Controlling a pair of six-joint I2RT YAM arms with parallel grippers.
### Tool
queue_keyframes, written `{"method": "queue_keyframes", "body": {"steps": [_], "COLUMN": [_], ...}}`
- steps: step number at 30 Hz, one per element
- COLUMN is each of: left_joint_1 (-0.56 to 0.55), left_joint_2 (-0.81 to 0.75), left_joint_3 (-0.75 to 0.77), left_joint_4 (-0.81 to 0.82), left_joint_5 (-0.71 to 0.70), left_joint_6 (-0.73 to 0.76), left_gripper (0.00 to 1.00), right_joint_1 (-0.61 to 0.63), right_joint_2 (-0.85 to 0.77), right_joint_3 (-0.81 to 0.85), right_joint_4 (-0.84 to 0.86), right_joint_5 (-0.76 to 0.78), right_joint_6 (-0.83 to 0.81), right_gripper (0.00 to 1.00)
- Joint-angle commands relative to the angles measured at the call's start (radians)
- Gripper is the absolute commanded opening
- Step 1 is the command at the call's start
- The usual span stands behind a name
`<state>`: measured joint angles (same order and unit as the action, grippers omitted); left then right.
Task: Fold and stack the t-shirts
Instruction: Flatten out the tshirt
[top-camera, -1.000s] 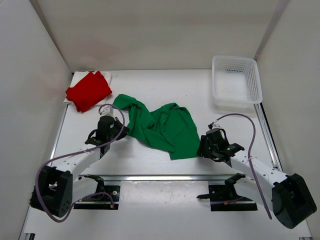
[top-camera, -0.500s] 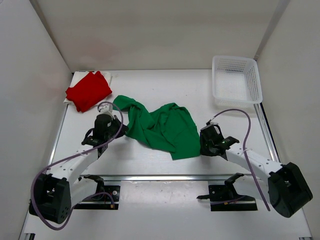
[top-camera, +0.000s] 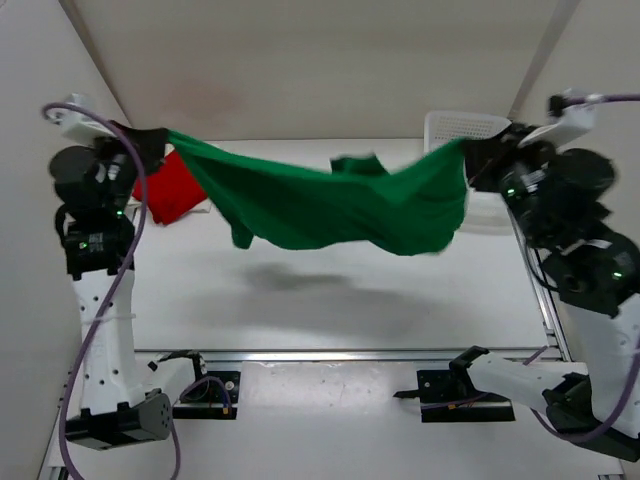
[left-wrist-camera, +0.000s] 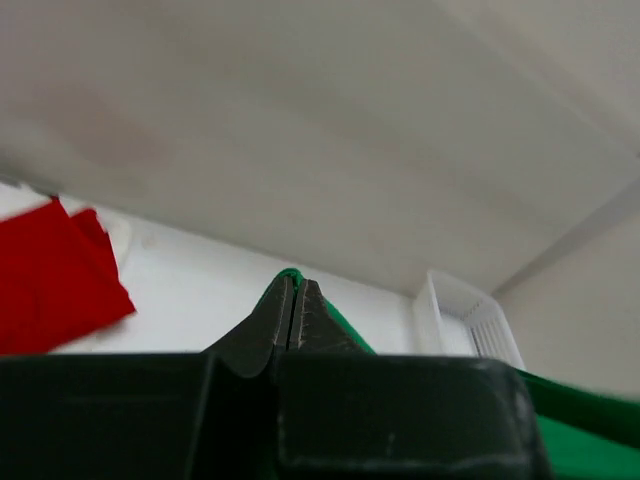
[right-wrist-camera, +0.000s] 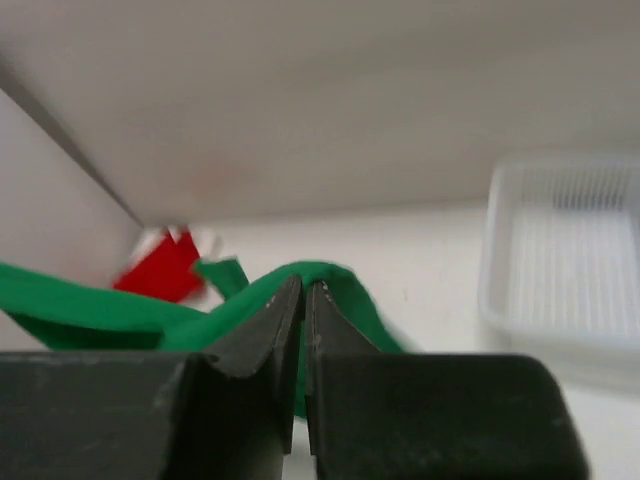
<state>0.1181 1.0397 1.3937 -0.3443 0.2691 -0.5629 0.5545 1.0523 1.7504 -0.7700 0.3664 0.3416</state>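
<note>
In the top view the green t-shirt (top-camera: 330, 205) hangs in the air across the middle of the frame, well clear of the surface (top-camera: 330, 320), where its shadow falls. The left arm (top-camera: 95, 215) pinches one end at upper left and the right arm (top-camera: 560, 200) pinches the other at upper right, both sets of jaws closed on the cloth. The middle sags, a tail droops left of centre and a flap is doubled over along the top edge. The red t-shirt (top-camera: 170, 190) lies on the surface behind the left end. The basket (top-camera: 470, 125) is half hidden behind the right end.

The step looks like spreading the shirt before folding. To do it well, hold both pinches firm and the ends level, draw the cloth taut so the flap falls open, then lower it flat onto the surface.

In the left wrist view the jaws meet at centre with green cloth (left-wrist-camera: 290, 275) showing at their tips and trailing off at lower right.

In the right wrist view the jaws are also shut, with green cloth (right-wrist-camera: 320, 272) bunched at the tips and a band running to lower left.
</note>
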Motion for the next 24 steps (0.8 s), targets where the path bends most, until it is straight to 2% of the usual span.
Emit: {"method": "queue_keyframes", "body": {"steps": [1, 3, 5, 6, 9, 11, 14, 16, 18, 19, 21, 22, 24], "left_joint_1": [0.051, 0.026, 0.025, 0.031, 0.041, 0.066, 0.057, 0.029, -0.018, -0.027, -0.040, -0.038, -0.023], "left_joint_2": [0.012, 0.022, 0.037, 0.037, 0.065, 0.101, 0.141, 0.193, 0.302, 0.347, 0.469, 0.550, 0.663], "left_joint_3": [0.135, 0.152, 0.102, 0.090, -0.013, -0.054, -0.081, -0.071, -0.001, 0.025, 0.155, 0.276, 0.526], "left_joint_4": [-0.119, -0.121, -0.099, -0.090, -0.046, -0.035, -0.004, 0.014, 0.028, 0.028, 0.015, -0.020, -0.062], "left_joint_5": [-0.006, -0.036, -0.028, -0.024, -0.013, 0.037, 0.016, -0.007, -0.031, -0.033, -0.022, -0.004, 0.039], "left_joint_6": [0.023, 0.026, 0.018, 0.018, 0.012, 0.008, 0.005, 0.001, -0.011, -0.015, -0.054, -0.083, -0.113], "left_gripper": [0.00, 0.00, 0.00, 0.00, 0.00, 0.00, 0.00, 0.00, 0.00, 0.00, 0.00, 0.00, 0.00], "right_joint_1": [-0.002, -0.057, -0.177, -0.238, -0.315, -0.335, -0.320, -0.356, -0.376, -0.384, -0.412, -0.424, -0.459], "right_joint_2": [0.125, 0.204, 0.296, 0.313, 0.367, 0.408, 0.422, 0.471, 0.570, 0.607, 0.754, 0.856, 0.824], "right_joint_3": [0.238, 0.321, 0.372, 0.367, 0.267, 0.235, 0.189, 0.201, 0.263, 0.346, 0.571, 0.741, 0.706], "right_joint_4": [-0.063, -0.054, -0.048, -0.043, 0.029, 0.049, 0.104, 0.132, 0.161, 0.167, 0.152, 0.152, 0.350], "right_joint_5": [0.020, -0.026, -0.229, -0.268, -0.352, -0.426, -0.423, -0.463, -0.512, -0.509, -0.504, -0.530, -0.587], "right_joint_6": [-0.165, -0.194, -0.187, -0.187, -0.184, -0.165, -0.170, -0.152, -0.150, -0.157, -0.150, -0.136, -0.086], "right_gripper": [0.00, 0.00, 0.00, 0.00, 0.00, 0.00, 0.00, 0.00, 0.00, 0.00, 0.01, 0.00, 0.00]}}
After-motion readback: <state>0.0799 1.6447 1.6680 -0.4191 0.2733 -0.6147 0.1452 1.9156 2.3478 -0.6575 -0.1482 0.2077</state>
